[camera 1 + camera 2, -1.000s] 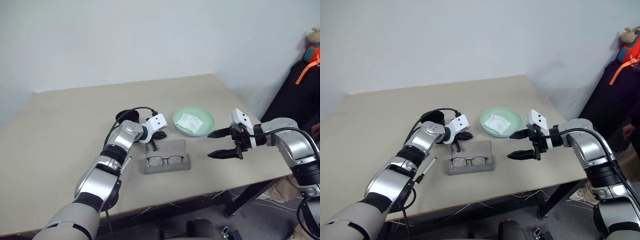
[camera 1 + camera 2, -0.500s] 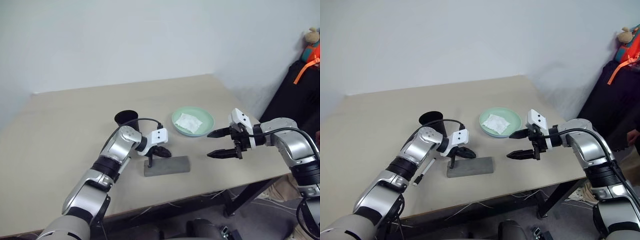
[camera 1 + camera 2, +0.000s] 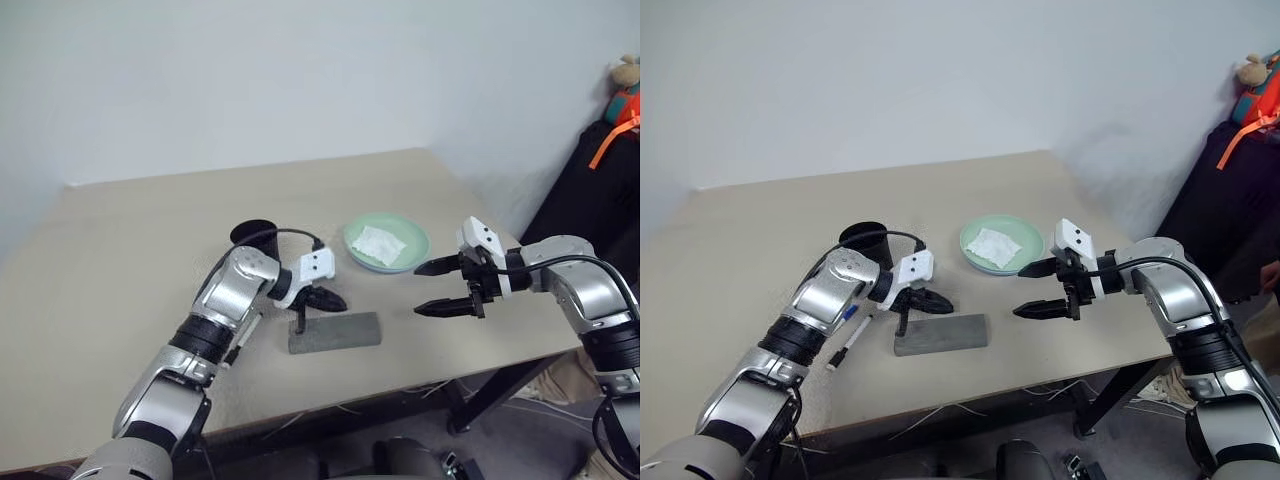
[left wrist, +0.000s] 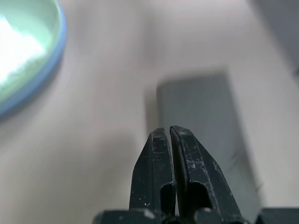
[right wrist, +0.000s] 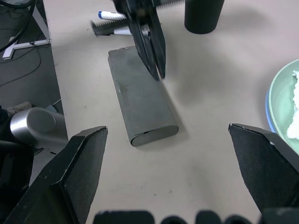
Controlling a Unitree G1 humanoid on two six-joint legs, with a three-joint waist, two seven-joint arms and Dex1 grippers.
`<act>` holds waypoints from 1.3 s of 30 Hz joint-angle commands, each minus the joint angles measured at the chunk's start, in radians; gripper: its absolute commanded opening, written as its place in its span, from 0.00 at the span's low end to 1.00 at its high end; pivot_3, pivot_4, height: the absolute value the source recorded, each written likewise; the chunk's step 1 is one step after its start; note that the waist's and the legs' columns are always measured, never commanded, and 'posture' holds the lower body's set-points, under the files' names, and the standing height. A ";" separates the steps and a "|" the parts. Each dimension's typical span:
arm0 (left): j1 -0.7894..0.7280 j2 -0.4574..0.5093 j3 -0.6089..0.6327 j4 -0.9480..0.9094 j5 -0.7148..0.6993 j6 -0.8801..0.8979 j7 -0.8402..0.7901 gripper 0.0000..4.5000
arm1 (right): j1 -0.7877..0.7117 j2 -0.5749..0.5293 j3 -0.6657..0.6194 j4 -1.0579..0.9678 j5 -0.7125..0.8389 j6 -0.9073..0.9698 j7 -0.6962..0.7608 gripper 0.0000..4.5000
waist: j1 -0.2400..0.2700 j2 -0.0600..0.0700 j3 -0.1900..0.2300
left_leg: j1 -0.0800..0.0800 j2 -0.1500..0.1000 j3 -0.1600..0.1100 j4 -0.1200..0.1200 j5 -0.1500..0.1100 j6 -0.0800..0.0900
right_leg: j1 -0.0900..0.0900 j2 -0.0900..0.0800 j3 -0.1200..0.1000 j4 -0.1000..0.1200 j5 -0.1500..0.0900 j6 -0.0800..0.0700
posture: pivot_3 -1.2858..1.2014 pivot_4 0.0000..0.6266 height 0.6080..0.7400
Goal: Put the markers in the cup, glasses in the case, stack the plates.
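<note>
Count on the surface [image 3: 120, 230]:
- Markers: two, lying side by side, one blue-capped [image 5: 108, 15], one black-capped [image 3: 847, 345].
- Cup [image 3: 866, 244]: one, black.
- Case [image 3: 336, 331]: one, grey, lid down.
- Plates: two, stacked; mint green [image 3: 386, 243] on top, the light blue one's rim [image 5: 268, 108] showing beneath.
- Napkin [image 3: 379, 243]: one, white, crumpled, on the upper plate.
- End effectors: two, left end effector [image 3: 326, 299] and right end effector [image 3: 436, 288].

Table [image 3: 130, 230]: matt, pale beige, smooth laminate look. Case [image 5: 142, 105]: matt grey plastic, lid faintly scuffed; cup [image 5: 203, 14]: matt black plastic. Plates [image 3: 410, 240] smooth, slightly glossy; napkin [image 3: 380, 243] crumpled white paper.
</note>
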 commanded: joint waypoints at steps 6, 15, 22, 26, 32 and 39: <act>0.147 0.141 0.102 -0.329 -0.132 0.299 0.089 0.29 | -0.031 0.008 -0.018 -0.008 0.001 -0.015 -0.001 1.00 | -0.003 -0.001 0.000 | 0.001 0.001 0.001 -0.003 0.000 0.000 | 0.000 0.001 0.002 0.002 -0.001 -0.001 | 0.52 0.00 0.97; 0.195 0.171 0.248 -0.385 -0.123 0.352 0.371 0.89 | -0.043 0.009 -0.010 0.013 -0.004 -0.022 0.014 1.00 | 0.000 -0.001 0.001 | 0.002 0.000 0.001 0.001 0.000 0.001 | -0.001 0.000 0.005 0.008 -0.005 0.005 | 0.52 0.00 0.97; 0.102 0.217 0.132 -0.364 -0.043 0.650 0.542 0.89 | -0.064 0.024 0.003 0.034 -0.013 -0.024 0.027 1.00 | 0.000 -0.001 0.001 | 0.002 -0.003 0.001 0.001 0.000 0.001 | -0.002 0.001 0.008 0.008 -0.005 0.006 | 0.52 0.00 0.97; 0.060 0.240 0.039 -0.366 -0.021 0.775 0.591 0.89 | -0.069 0.028 0.005 0.035 -0.016 -0.022 0.031 1.00 | -0.001 -0.001 0.001 | 0.002 -0.004 0.000 -0.001 0.000 0.001 | -0.001 0.001 0.010 0.009 -0.006 0.008 | 0.52 0.00 0.97; 0.034 0.247 0.011 -0.355 -0.056 0.921 0.622 0.89 | -0.061 0.026 0.002 0.028 -0.016 -0.020 0.031 1.00 | -0.001 -0.002 0.001 | 0.001 -0.005 0.001 -0.003 0.000 0.001 | -0.003 0.001 0.012 0.009 -0.006 0.008 | 0.52 0.00 0.97; 0.051 0.241 0.013 -0.351 -0.098 1.002 0.663 0.89 | -0.055 0.021 0.000 0.021 -0.012 -0.014 0.033 1.00 | -0.001 -0.002 0.001 | 0.002 -0.005 0.001 -0.002 0.001 0.001 | -0.003 0.001 0.012 0.009 -0.006 0.008 | 0.52 0.00 0.97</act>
